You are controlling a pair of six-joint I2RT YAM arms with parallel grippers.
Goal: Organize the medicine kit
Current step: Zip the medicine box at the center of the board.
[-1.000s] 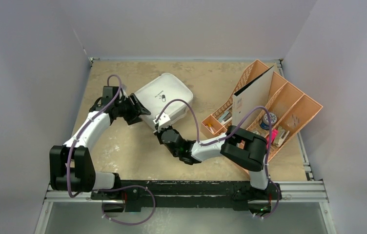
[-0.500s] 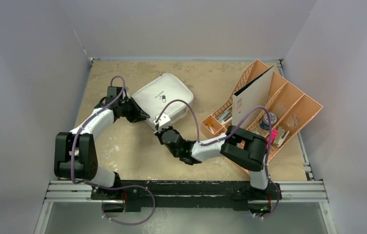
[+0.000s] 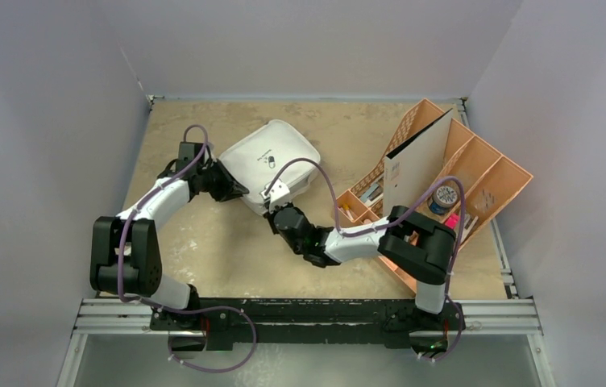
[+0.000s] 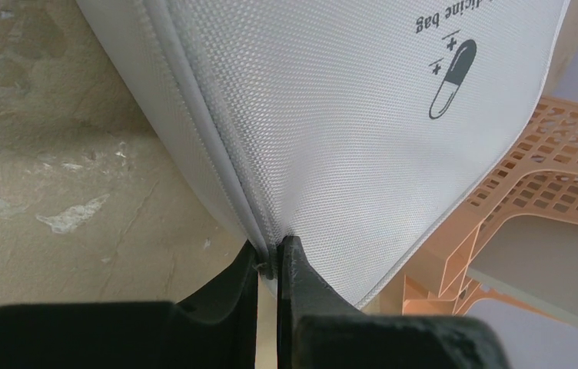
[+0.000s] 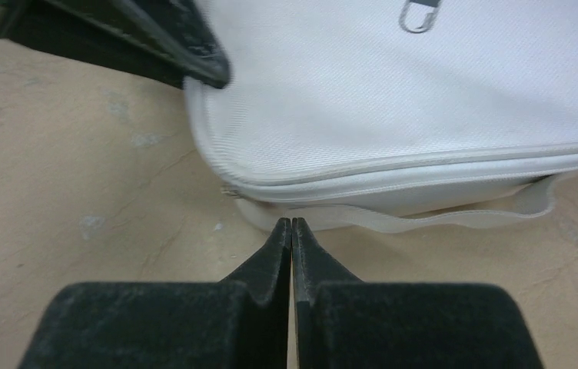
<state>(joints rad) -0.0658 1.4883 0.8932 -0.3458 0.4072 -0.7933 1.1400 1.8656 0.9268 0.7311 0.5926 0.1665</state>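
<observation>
Lying shut on the far middle of the beige worktop, the pale grey-white woven rounded-square medicine kit hides its inside. The left end effector is clamped on the seam at the kit's left corner; what sits between the tips is too small to tell. The right end effector, fingers pressed together, points at the kit's near strap. The right arm covers part of the orange compartmented plastic tray.
</observation>
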